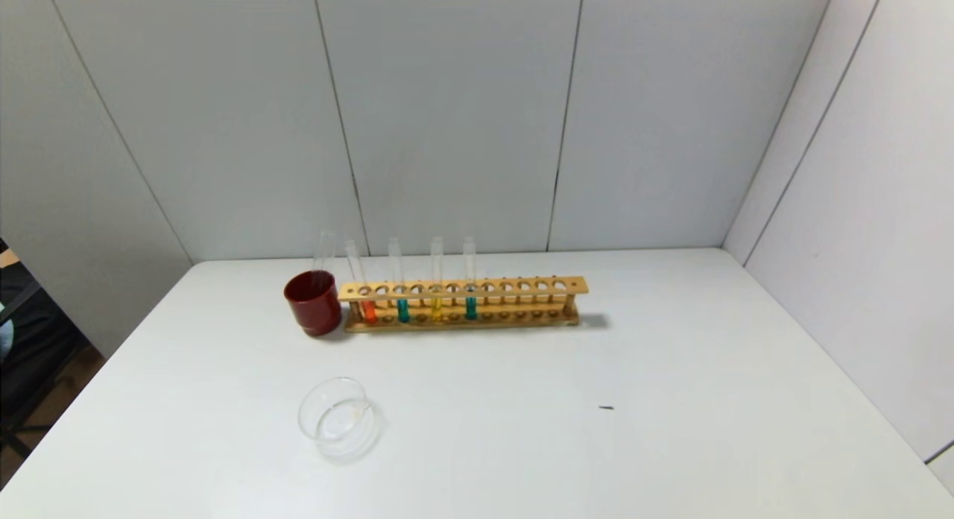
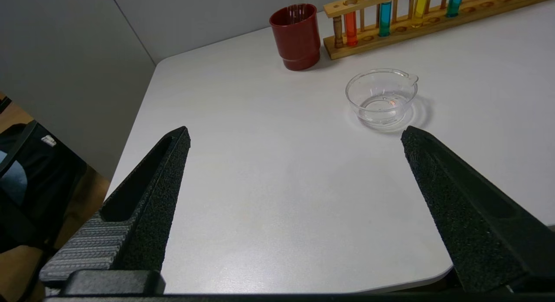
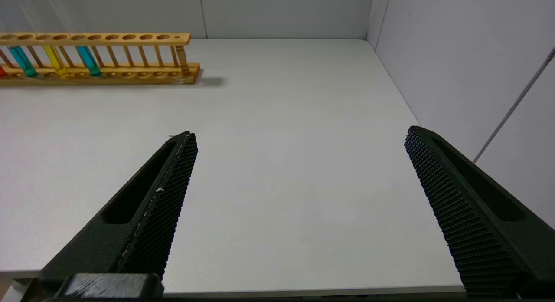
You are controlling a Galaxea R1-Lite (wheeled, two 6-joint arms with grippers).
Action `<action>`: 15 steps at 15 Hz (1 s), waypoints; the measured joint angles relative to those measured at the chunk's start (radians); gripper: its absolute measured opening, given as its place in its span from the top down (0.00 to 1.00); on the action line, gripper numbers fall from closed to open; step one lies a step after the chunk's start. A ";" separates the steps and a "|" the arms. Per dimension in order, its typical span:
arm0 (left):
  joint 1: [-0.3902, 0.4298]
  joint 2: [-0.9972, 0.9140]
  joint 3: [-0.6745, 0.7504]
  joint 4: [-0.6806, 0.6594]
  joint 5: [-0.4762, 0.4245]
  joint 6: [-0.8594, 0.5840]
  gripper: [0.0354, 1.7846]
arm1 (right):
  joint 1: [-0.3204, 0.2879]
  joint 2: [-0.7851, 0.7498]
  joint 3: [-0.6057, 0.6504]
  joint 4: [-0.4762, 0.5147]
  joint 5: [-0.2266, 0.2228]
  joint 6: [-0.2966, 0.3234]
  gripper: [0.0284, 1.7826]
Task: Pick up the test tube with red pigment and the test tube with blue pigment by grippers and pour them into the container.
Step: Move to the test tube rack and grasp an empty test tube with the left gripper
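Both grippers hang well above the table's near edge, outside the head view, fingers spread wide and holding nothing: the left gripper (image 2: 295, 135) near the near-left corner, the right gripper (image 3: 299, 135) near the near-right corner. Its textured black fingers (image 3: 169, 185) taper to points. Beyond the left gripper, well apart from it, stands the container (image 1: 339, 418), a shallow clear glass dish with a small pouring lip. Toward the far edge, a wooden rack (image 1: 462, 304) holds four slim glass tubes upright: the red tube (image 1: 367, 310) at its left end, then the blue tube (image 1: 402, 309), a yellow tube (image 1: 437, 307) and a second teal tube (image 1: 470, 306). A dark red cup (image 1: 313, 303) stands just beside the rack's left end; a faint clear tube rises from it. The tubes' clear upper parts are hard to make out against the wall.
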 joint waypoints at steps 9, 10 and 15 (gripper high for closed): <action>-0.001 0.000 -0.003 0.010 -0.020 0.002 0.04 | 0.000 0.000 0.000 -0.001 0.000 0.000 0.02; -0.001 0.000 -0.010 0.022 -0.029 0.002 0.04 | 0.000 0.000 0.000 -0.001 0.000 0.000 0.02; -0.002 0.022 -0.259 0.180 -0.117 -0.093 0.04 | 0.000 0.000 0.000 -0.001 0.000 0.000 0.02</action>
